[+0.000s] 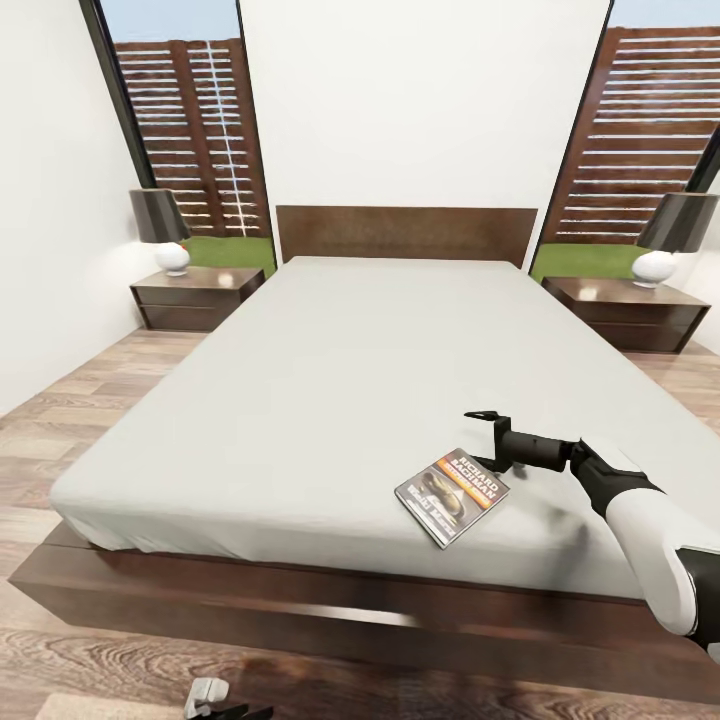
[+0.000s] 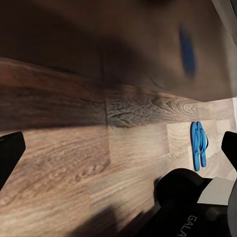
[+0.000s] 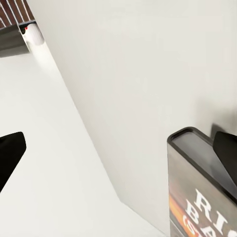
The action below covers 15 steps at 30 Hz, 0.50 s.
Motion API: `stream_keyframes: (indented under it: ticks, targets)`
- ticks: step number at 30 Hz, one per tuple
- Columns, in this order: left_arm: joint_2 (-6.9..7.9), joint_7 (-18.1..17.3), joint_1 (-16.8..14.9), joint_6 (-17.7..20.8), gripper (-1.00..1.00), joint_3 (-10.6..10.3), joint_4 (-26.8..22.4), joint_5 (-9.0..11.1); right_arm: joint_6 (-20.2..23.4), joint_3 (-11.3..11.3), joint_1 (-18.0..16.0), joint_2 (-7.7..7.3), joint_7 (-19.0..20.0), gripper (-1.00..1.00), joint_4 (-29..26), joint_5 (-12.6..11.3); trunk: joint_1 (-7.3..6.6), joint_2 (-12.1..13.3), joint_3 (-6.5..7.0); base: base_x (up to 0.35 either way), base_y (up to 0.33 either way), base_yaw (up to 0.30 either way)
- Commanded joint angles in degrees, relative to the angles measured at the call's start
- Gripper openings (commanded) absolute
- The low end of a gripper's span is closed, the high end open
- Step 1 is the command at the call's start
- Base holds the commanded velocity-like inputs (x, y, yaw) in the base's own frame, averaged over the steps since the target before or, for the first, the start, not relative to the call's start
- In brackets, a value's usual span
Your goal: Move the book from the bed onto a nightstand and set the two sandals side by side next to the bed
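Observation:
The book (image 1: pixel 452 494) lies flat on the light-grey mattress of the bed (image 1: pixel 330 380), near its front right corner. Its dark cover and orange title band face up. My right gripper (image 1: pixel 487 440) hovers open just beyond the book's far right edge. In the right wrist view the book (image 3: pixel 197 197) sits against one fingertip (image 3: pixel 228 157), with the gripper (image 3: pixel 118 158) open over the mattress. The two blue sandals (image 2: pixel 199 144) lie together on the wood floor in the left wrist view. My left gripper (image 2: pixel 118 148) hangs open above that floor, well away from them.
Two dark nightstands stand by the headboard, one on the left (image 1: pixel 195 295) and one on the right (image 1: pixel 625 312), each bearing a lamp (image 1: pixel 165 232). The dark bed frame (image 1: pixel 300 600) juts out low at the front. My own base (image 2: pixel 197 207) is near the sandals.

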Motion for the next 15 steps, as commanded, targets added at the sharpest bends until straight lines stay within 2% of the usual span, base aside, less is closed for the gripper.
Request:
stream_keyframes:
  ticks: [1, 15]
  targets:
    - [0.02, -0.12, -0.05, -0.45, 1.00, 0.42, 0.06, -0.40, 0.32, 0.00, 0.00, 0.03, -0.82, 1.00, 0.02, 0.84, -0.01, -0.02, -0.06, -0.009, 0.009, 0.000]
    - [-0.01, -0.12, -0.05, -0.45, 1.00, 0.40, 0.05, -0.38, 0.32, -0.03, 0.00, 0.03, -0.81, 1.00, 0.02, 0.84, -0.01, -0.02, -0.06, -0.002, 0.002, 0.000]
